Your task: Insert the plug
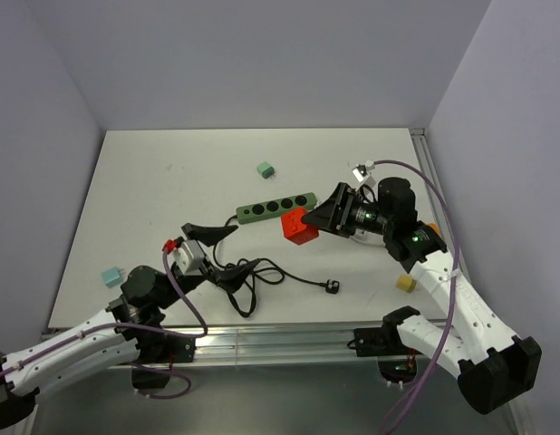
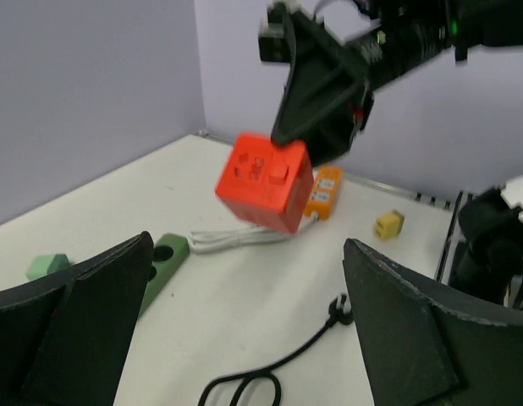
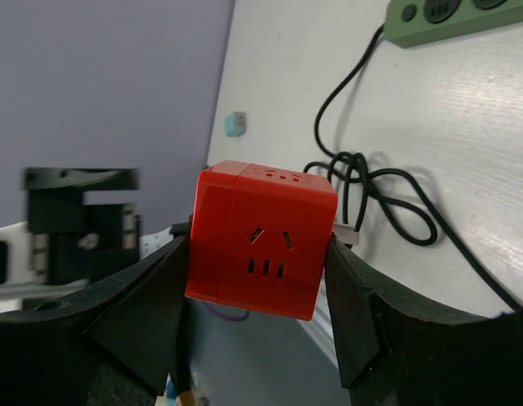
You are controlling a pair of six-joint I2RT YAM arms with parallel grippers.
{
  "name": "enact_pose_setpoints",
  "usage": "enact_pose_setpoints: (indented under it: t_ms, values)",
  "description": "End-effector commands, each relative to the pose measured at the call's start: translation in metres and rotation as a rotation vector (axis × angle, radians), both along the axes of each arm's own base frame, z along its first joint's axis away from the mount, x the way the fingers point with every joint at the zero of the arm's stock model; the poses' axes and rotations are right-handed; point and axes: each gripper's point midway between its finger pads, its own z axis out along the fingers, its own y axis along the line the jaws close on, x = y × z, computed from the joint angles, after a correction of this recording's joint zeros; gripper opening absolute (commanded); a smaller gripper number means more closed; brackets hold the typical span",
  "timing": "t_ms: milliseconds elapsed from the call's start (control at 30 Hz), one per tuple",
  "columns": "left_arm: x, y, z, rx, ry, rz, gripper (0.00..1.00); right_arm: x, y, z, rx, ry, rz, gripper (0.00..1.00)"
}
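A red cube socket [image 1: 298,230] is held off the table by my right gripper [image 1: 320,217], whose fingers are shut on its sides. In the right wrist view the cube [image 3: 261,241] fills the gap between the fingers [image 3: 143,313] with one socket face toward the camera. The left wrist view shows the cube [image 2: 266,182] in the air ahead. The black plug [image 1: 333,286] lies on the table at the end of a coiled black cable [image 1: 244,276]; it also shows in the left wrist view [image 2: 338,311]. My left gripper [image 1: 224,251] is open and empty above the cable coil.
A green power strip [image 1: 277,207] lies behind the cube. Small teal blocks [image 1: 265,169] [image 1: 112,276] and a yellow block [image 1: 406,283] sit on the table. An orange adapter [image 2: 325,190] with a white cable [image 2: 236,239] lies at the right. Walls enclose three sides.
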Motion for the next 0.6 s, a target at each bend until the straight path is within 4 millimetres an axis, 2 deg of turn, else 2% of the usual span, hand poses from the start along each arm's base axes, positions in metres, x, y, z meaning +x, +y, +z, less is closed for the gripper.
enact_pose_setpoints:
  t_ms: [0, 33, 67, 100, 167, 200, 300, 333, 367, 433, 567]
  values:
    - [-0.013, 0.003, 0.034, -0.12, -0.189, -0.039, 0.99, -0.024, 0.01, 0.056, 0.124, -0.095, 0.186, 0.0]
    - [-0.018, -0.004, 0.032, -0.102, -0.212, -0.083, 1.0, -0.026, 0.009, 0.063, 0.129, -0.108, 0.191, 0.0]
    - [-0.016, -0.014, 0.023, -0.063, -0.207, -0.103, 0.99, -0.027, 0.01, 0.066, 0.138, -0.096, 0.19, 0.0]
    - [-0.017, -0.017, 0.029, -0.081, -0.245, -0.109, 0.99, -0.029, 0.01, 0.071, 0.157, -0.111, 0.196, 0.0]
    - [-0.012, -0.024, 0.023, -0.074, -0.262, -0.103, 0.99, -0.035, 0.012, 0.075, 0.199, -0.083, 0.217, 0.0]
    - [-0.013, -0.02, 0.027, -0.107, -0.321, -0.085, 1.0, -0.039, 0.014, 0.08, 0.223, -0.095, 0.245, 0.0]
    - [-0.009, -0.016, 0.029, -0.144, -0.368, -0.04, 0.99, -0.042, 0.015, 0.077, 0.238, -0.068, 0.257, 0.0]
    - [-0.005, -0.021, 0.024, -0.118, -0.363, -0.038, 0.99, -0.043, 0.015, 0.078, 0.233, -0.073, 0.258, 0.0]
    - [-0.005, -0.024, 0.029, -0.109, -0.384, -0.045, 0.99, -0.044, 0.015, 0.077, 0.232, -0.065, 0.263, 0.0]
    - [-0.005, -0.031, 0.027, -0.102, -0.387, -0.064, 1.0, -0.046, 0.015, 0.078, 0.242, -0.066, 0.273, 0.0]
    - [-0.015, -0.045, 0.031, -0.111, -0.394, -0.16, 1.0, -0.045, 0.015, 0.081, 0.242, -0.076, 0.266, 0.0]
